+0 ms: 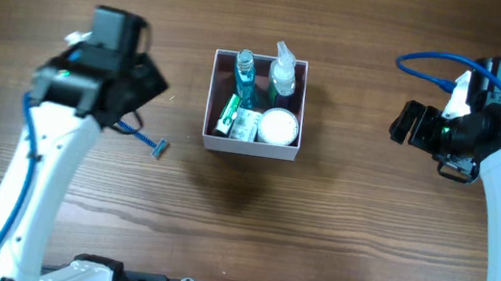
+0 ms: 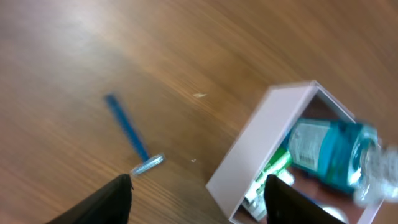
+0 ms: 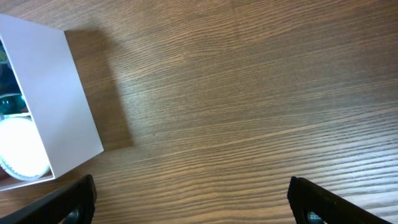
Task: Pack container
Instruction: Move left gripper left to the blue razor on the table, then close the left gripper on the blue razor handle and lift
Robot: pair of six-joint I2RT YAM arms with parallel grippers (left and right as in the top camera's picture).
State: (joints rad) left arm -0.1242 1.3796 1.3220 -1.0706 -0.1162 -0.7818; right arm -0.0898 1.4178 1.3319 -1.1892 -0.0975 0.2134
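Here, my left gripper (image 2: 199, 183) and right gripper (image 3: 191, 185) both gape wide, holding nothing — the container (image 1: 250, 147) sits between them on the table (image 1: 364, 233), a blue razor (image 1: 146, 137) lying to its left.

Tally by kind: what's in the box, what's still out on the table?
Bottles: 2, teal bottle and clear spray bottle
White-and-green packets: 2
Round white jar: 1
Blue razor, on the table: 1
Total: 6 items, 5 of them in the container
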